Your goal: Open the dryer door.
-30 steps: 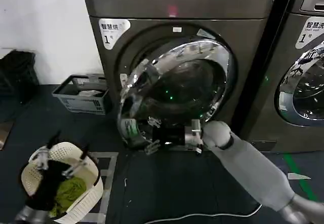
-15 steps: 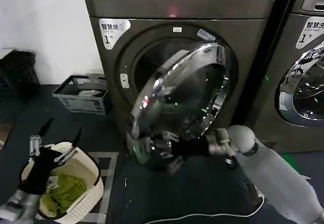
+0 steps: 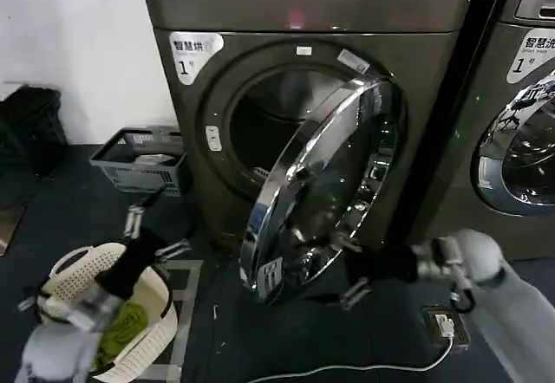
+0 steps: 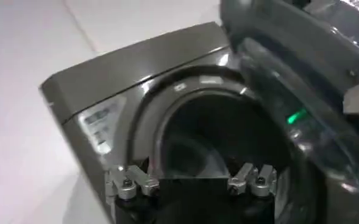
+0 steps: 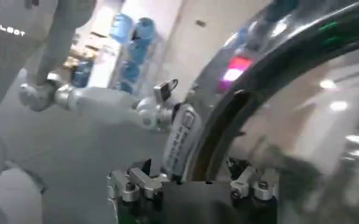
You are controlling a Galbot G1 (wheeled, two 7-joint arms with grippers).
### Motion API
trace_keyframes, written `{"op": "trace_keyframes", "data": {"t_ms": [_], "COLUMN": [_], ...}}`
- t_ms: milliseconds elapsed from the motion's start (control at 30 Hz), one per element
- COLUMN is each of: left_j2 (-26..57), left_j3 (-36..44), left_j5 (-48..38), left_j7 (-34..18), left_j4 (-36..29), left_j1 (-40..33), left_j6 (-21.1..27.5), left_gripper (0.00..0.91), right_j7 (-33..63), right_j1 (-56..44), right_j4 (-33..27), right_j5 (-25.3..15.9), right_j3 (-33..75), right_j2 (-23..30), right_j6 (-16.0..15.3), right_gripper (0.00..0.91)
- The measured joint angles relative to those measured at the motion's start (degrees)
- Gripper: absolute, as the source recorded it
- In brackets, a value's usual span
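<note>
Head view: we see the dryer door (image 3: 321, 188) swung partly out from the dryer (image 3: 303, 97), drum opening exposed. The right gripper (image 3: 347, 270) sits at the door's lower edge, fingers spread wide, one above and one below; we cannot tell if they touch it. The left gripper (image 3: 152, 231) hangs above the laundry basket (image 3: 147, 340), fingers apart, holding nothing.

Left wrist view: left gripper (image 4: 191, 182) faces the open drum, fingers wide.

Right wrist view: right gripper (image 5: 191, 182) wide, door rim (image 5: 228, 131) between the fingers.
</note>
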Motion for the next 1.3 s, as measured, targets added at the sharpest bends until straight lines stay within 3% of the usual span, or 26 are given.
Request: {"op": "trace_keyframes", "data": {"t_ms": [400, 767, 967, 1067, 1300], "left_j2": [4.78, 4.54, 3.71, 3.1, 1.61], "left_j3": [13.47, 27.1, 34.23, 37.29, 43.9], "left_j5": [2.78, 4.73, 4.55, 4.12, 2.85], "left_j7": [1.95, 2.94, 3.21, 3.15, 2.96], "left_j4": [4.06, 7.05, 9.85, 12.0, 17.36], "left_j1": [-11.5, -20.72, -25.19, -27.49, -33.81], "left_j6": [0.92, 0.37, -1.71, -2.54, -3.37], "left_gripper": [0.907, 0.907, 0.907, 0.907, 0.907], "right_j7": [-0.53, -1.2, 4.19, 10.1, 29.46], "right_j1": [-18.44, -44.77, -59.25, -64.61, -73.05], "right_j4": [4.01, 10.56, 13.31, 13.31, 12.88], "right_j5": [2.49, 4.23, 5.74, 5.27, -2.26], "right_j3": [25.11, 57.27, 73.23, 79.54, 90.2], "right_j2": [-1.95, 0.72, 5.72, 9.19, 18.03], "right_j6": [0.55, 3.86, 9.52, 13.91, 22.12], "right_gripper": [0.907, 0.907, 0.907, 0.907, 0.907]}}
